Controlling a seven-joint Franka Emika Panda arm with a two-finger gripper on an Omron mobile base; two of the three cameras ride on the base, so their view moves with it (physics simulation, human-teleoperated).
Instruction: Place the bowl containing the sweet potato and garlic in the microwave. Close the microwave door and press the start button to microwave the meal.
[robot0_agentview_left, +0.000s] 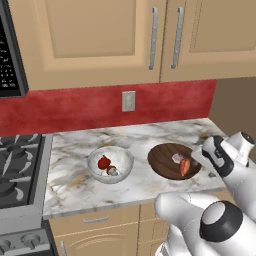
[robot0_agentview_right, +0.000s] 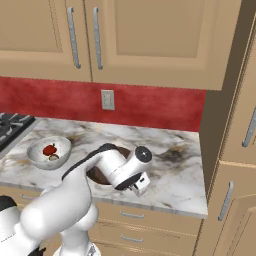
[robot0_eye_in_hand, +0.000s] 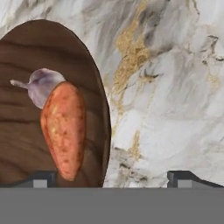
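Note:
The dark wooden bowl (robot0_agentview_left: 165, 159) sits on the marble counter (robot0_agentview_left: 75, 180), right of centre. In it lie the orange sweet potato (robot0_agentview_left: 185, 166) and the pale garlic (robot0_agentview_left: 177, 158) side by side. In the hand view the sweet potato (robot0_eye_in_hand: 64, 129) lies against the garlic (robot0_eye_in_hand: 41, 85) near the right rim of the bowl (robot0_eye_in_hand: 26, 144). My gripper (robot0_eye_in_hand: 113, 179) hangs open just above that rim, one fingertip (robot0_eye_in_hand: 41, 179) over the bowl and the other over bare counter. The arm hides most of the bowl (robot0_agentview_right: 96, 176) in the right base view. The microwave (robot0_agentview_left: 9, 55) shows its keypad edge at upper left; its door is out of view.
A smaller pale bowl (robot0_agentview_left: 110, 164) with a red item and a mushroom-like piece stands left of the wooden bowl. The stove (robot0_agentview_left: 17, 165) adjoins the counter's left end. Wall cabinets (robot0_agentview_left: 150, 35) hang overhead, and a tall cabinet (robot0_agentview_right: 235, 150) closes off the right end.

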